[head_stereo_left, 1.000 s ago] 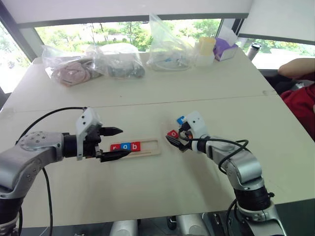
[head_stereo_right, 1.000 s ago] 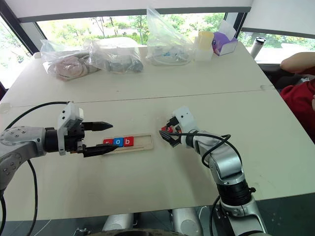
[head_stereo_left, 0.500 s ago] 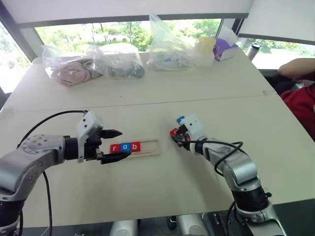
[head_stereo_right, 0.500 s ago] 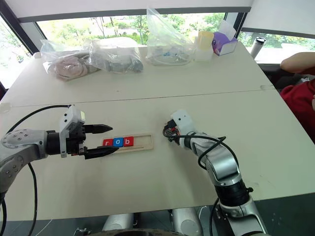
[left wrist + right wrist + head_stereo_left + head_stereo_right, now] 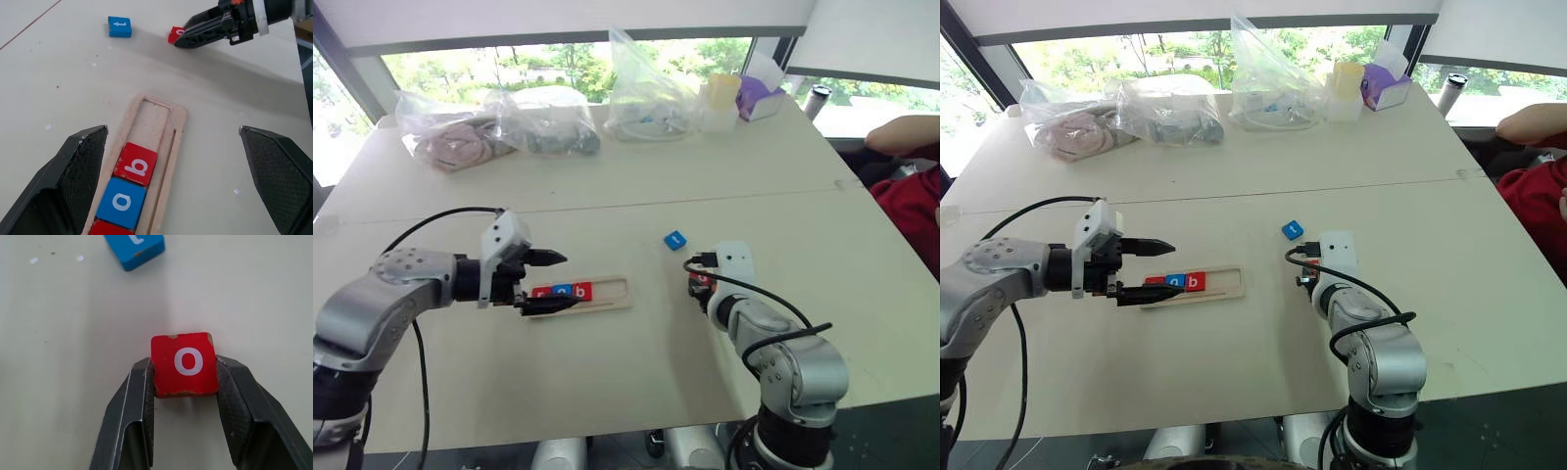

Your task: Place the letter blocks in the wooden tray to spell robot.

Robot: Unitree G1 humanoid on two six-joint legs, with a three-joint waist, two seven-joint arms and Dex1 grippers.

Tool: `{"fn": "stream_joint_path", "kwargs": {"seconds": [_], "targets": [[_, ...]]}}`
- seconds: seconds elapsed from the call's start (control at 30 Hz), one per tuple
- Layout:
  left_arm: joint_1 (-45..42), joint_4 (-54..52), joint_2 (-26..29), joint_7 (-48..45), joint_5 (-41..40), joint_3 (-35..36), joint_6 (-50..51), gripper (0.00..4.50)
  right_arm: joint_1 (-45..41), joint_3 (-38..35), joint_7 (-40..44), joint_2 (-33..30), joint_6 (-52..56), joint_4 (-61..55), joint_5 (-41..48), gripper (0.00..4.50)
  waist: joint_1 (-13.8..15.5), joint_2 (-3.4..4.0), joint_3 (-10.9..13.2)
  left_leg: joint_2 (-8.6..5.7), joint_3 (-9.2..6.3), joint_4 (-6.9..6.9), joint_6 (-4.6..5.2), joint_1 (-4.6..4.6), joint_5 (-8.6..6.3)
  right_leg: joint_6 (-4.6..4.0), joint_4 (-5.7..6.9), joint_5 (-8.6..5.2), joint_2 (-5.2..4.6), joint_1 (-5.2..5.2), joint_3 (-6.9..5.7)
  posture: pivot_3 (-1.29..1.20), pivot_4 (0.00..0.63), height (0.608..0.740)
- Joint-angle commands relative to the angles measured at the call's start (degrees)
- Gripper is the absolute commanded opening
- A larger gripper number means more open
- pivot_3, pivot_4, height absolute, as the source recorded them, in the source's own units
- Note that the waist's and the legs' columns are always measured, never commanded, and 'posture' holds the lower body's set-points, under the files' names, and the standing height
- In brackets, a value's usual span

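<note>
Right gripper (image 5: 185, 382) clamped on the red "o" block (image 5: 185, 363), one black finger pressed to each side edge, letter face up, low over the pale surface (image 5: 607, 382) toward its right half. Cannot tell whether the block's underside touches the surface. Blue "t" block (image 5: 675, 239) lying flat and free just beyond that gripper, toward the far edge, apart from the red "o".

Wooden tray (image 5: 612, 294) lying flat near the middle of the surface, its long side parallel with the near edge. Three blocks seated in its slot, side by side and touching: red "r" block (image 5: 540, 292) at the left end, partly hidden behind a finger, then blue "o" block (image 5: 122, 201), then red "b" block (image 5: 136, 163). Right end of the slot bare wood.

Left gripper (image 5: 551, 282) spread as wide as it goes, holding nothing, pointing toward the right edge of the surface. Hovering at the tray's left end: one finger (image 5: 547, 258) on the tray's far side, the other in front of the left end, with the seated blocks between them in the left wrist view. Cannot tell whether either finger touches the tray.

Along the far edge, clear plastic bags (image 5: 499, 127) with soft contents, a pale yellow cup (image 5: 722, 98) and a purple box (image 5: 760, 98). At the right edge, a person's arm and red sleeve (image 5: 911, 186).
</note>
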Motion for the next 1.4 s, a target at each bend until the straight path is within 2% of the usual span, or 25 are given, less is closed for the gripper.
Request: {"fn": "stream_joint_path", "kwargs": {"seconds": [0.03, 0.17, 0.2, 0.3, 0.37, 0.5, 0.6, 0.67, 0.77, 0.9, 1.07, 1.17, 1.27, 1.4], "targets": [[-1.7, 0.7, -0.1, -1.7, 1.2, -0.7, -1.4, 4.50, -1.7, -4.2, -2.5, 4.6, -0.5, 3.5, -1.4, 2.20, 0.0, -0.01, 0.0, -0.02, 0.01, 0.01, 0.00, 0.01, 0.00, -0.01, 0.00, -0.01, -0.02, 0.02, 0.00, 0.00, 0.150, 0.740], [-1.4, 0.6, 0.0, -2.2, 1.5, -0.2, -1.3, 4.50, -1.8, -1.7, -1.1, 2.6, 1.5, 1.9, 0.1, 4.15, 0.0, -0.02, 0.0, -0.03, 0.02, 0.05, -0.01, 0.00, 0.01, -0.15, -0.01, -0.09, -0.05, 0.03, 0.00, 0.00, 0.150, 0.740], [-1.1, 0.5, 0.1, -2.3, 1.5, 0.1, -1.2, 4.50, -2.0, -2.6, -1.0, 2.6, 1.8, 1.2, 0.2, 4.48, 0.0, -0.02, 0.0, -0.03, 0.02, 0.04, -0.01, -0.01, 0.01, -0.14, -0.02, -0.09, -0.05, 0.04, 0.01, 0.00, 0.150, 0.740], [0.3, -0.1, 1.0, -3.1, 1.4, 1.2, -1.4, 4.50, -4.4, -7.4, 3.9, 2.7, 2.9, -3.1, 3.9, 4.48, 0.0, -0.01, 0.0, -0.04, 0.02, 0.04, -0.01, -0.04, 0.01, 0.00, -0.03, -0.03, -0.06, 0.02, 0.01, 0.00, 0.150, 0.740], [1.1, -0.4, 2.4, -4.8, 1.4, 1.7, -1.9, 4.50, -6.4, -8.6, 8.8, -1.4, 3.9, -5.0, 7.3, 4.48, -0.1, 0.02, 0.0, -0.03, 0.02, 0.02, -0.01, -0.08, 0.01, 0.05, -0.02, 0.00, -0.06, -0.03, 0.00, 0.00, 0.150, 0.740], [1.1, -0.3, 4.5, -7.7, 0.7, 2.7, -2.6, 4.50, -8.2, -8.4, 25.3, -18.8, -4.2, -2.5, 16.1, 4.48, -0.1, 0.11, 0.1, -0.03, 0.03, -0.01, -0.01, -0.09, 0.01, 0.03, -0.04, -0.03, -0.04, -0.08, -0.02, 0.00, 0.150, 0.740], [0.4, -1.9, 5.1, -9.3, -0.6, 2.9, -2.4, 4.50, -2.7, -4.5, 50.3, -36.8, -26.1, 6.0, 19.7, 4.48, 0.1, 0.11, 0.1, -0.03, 0.01, -0.06, 0.01, -0.09, 0.00, -0.05, -0.11, -0.17, -0.03, -0.05, -0.05, 0.00, 0.150, 0.740], [0.1, -3.7, 5.2, -9.2, -1.1, 3.0, -1.7, 4.50, -2.4, -0.1, 63.1, -43.5, -40.5, 19.5, 18.3, 4.48, -0.1, -0.01, 0.1, -0.03, 0.02, -0.14, 0.07, -0.01, -0.04, 0.01, -0.28, -0.20, -0.03, 0.11, -0.09, 0.00, 0.150, 0.740], [0.8, -4.5, 6.2, -9.9, -1.1, 3.4, -1.6, 4.50, -6.1, 6.0, 70.1, -46.2, -56.0, 33.4, 13.8, 4.48, -0.6, -0.05, 0.1, -0.01, 0.18, -0.09, 0.11, 0.04, -0.06, 0.13, -0.38, -0.09, -0.01, 0.21, 0.00, 0.00, 0.150, 0.740], [2.7, -4.8, 8.2, -10.2, -1.0, 5.4, -1.5, 4.50, -14.4, 11.7, 75.8, -46.1, -74.4, 51.7, 7.2, 4.48, -1.2, -0.02, 0.2, -0.02, 0.30, -0.01, 0.11, 0.12, -0.06, 0.16, -0.10, -0.06, 0.01, 0.12, 0.12, 0.00, 0.150, 0.740], [6.5, -6.9, 9.1, -8.4, -2.2, 9.1, 0.0, 4.50, -20.3, 14.8, 78.9, -43.8, -86.9, 66.0, 3.3, 4.48, -0.8, -0.03, 0.2, 0.00, 0.21, -0.03, 0.11, 0.11, -0.06, 0.14, -0.03, -0.05, 0.04, 0.09, 0.08, 0.00, 0.150, 0.740], [8.0, -7.8, 9.2, -7.3, -3.0, 11.0, 1.0, 4.50, -22.2, 15.6, 80.9, -42.7, -90.7, 71.3, 2.5, 4.48, -0.3, -0.02, 0.2, -0.01, 0.23, -0.01, 0.10, 0.08, -0.06, 0.12, -0.03, -0.04, -0.01, 0.08, 0.09, 0.00, 0.150, 0.740], [8.7, -8.0, 9.4, -6.9, -3.2, 11.8, 1.2, 4.50, -23.1, 15.6, 82.3, -42.0, -92.8, 74.1, 2.5, 3.69, -0.1, -0.03, 0.2, -0.01, 0.22, 0.02, 0.10, 0.12, -0.05, -0.06, -0.02, 0.08, -0.02, 0.12, 0.09, 0.00, 0.150, 0.740], [9.9, -8.2, 9.6, -6.2, -3.2, 13.1, 1.5, 4.50, -23.5, 15.0, 82.2, -41.3, -94.0, 74.9, 2.4, 1.59, 0.0, -0.03, 0.2, -0.02, 0.22, 0.03, 0.09, 0.33, -0.05, -0.10, 0.01, 0.08, -0.01, 0.31, 0.09, 0.00, 0.150, 0.740]]}}
